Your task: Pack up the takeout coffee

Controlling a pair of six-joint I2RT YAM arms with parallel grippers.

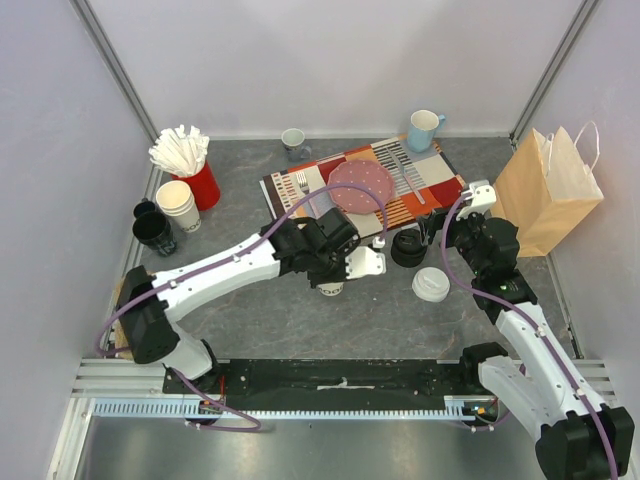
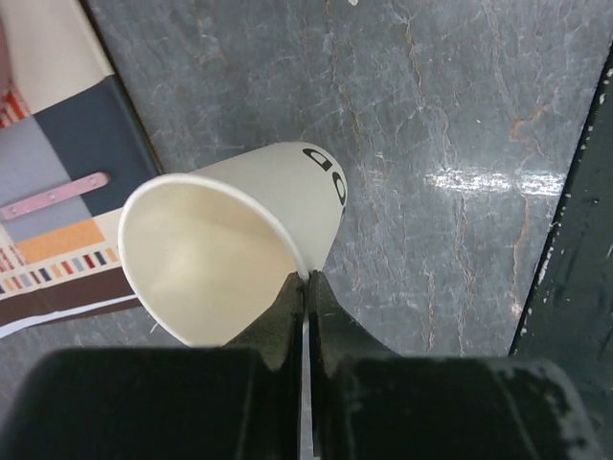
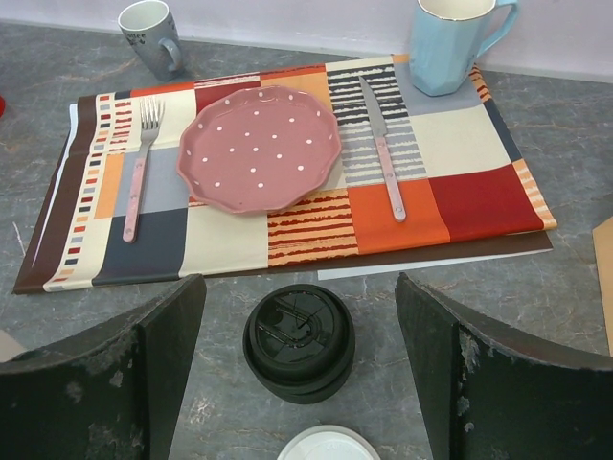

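Observation:
A cream-white paper takeout coffee cup point(image 2: 211, 259) with black print has no lid on it and hangs tilted, mouth toward the camera. My left gripper point(image 2: 306, 280) is shut on its rim; from above the cup point(image 1: 331, 288) shows just under that gripper point(image 1: 335, 265). A black sip lid point(image 3: 299, 340) lies on the table below the placemat, between the spread fingers of my open right gripper point(image 3: 299, 283), which touch nothing. A white sip lid point(image 3: 328, 446) lies just nearer. From above, the black lid point(image 1: 408, 247) and white lid point(image 1: 431, 284) sit left of the right gripper point(image 1: 438, 232).
A brown paper bag point(image 1: 548, 190) stands at the right edge. The patterned placemat point(image 1: 440, 185) holds a pink plate point(image 1: 361, 186), fork and knife. One mug stands behind it, another on its back right corner. Stacked spare cups point(image 1: 178, 203) point(image 1: 152, 228) and a red cup of stirrers point(image 1: 185, 160) are at the left.

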